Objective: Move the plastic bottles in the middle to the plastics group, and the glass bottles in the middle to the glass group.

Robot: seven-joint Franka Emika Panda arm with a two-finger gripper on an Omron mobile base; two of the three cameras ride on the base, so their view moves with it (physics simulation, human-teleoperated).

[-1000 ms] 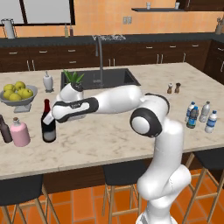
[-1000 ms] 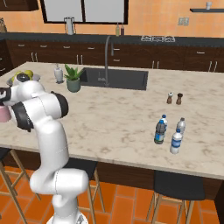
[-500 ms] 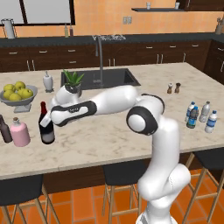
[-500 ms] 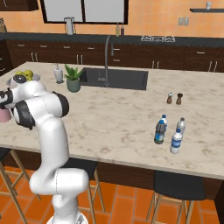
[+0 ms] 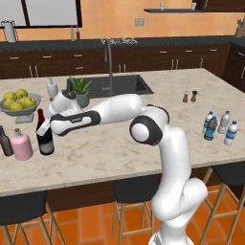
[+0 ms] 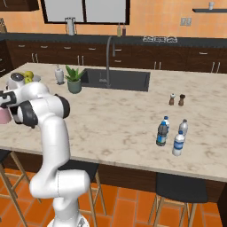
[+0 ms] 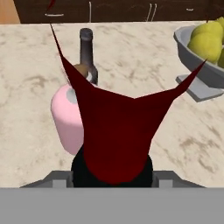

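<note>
At the island's far left end, the gripper stays clamped on the wine bottle, now farther left than a second ago and seemingly standing beside the pink flask at its three o'clock; release looks next.

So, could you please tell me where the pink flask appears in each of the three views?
Left base view: the pink flask stands at the far left on the counter, between the small dark brown bottle and the wine bottle.
Right base view: a pink sliver at the left edge, behind the arm.
Hand view: left of centre, behind the red foil.
Shared landmark: the fruit bowl.
</note>
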